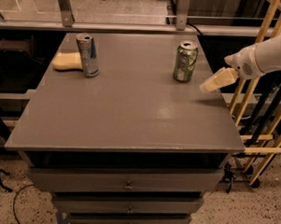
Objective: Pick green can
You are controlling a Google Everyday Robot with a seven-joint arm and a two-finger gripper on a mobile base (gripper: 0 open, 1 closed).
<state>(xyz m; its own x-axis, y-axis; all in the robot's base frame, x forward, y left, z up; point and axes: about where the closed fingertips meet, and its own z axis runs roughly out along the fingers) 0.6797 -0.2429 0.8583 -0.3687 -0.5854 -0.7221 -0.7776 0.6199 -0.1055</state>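
Observation:
The green can [185, 61] stands upright on the far right part of the grey table [131, 113], with pale mottled markings and a silver top with a pull tab. My gripper [217, 80] is on a white arm that comes in from the right edge. It hovers over the table's right edge, a short way right of the green can and slightly nearer to the camera, not touching it.
A taller, slimmer blue-and-silver can [88, 54] stands at the far left, with a yellow sponge [67, 61] lying just behind it. A wooden rack [260, 91] stands close beside the table's right edge. Drawers [126, 184] sit under the tabletop.

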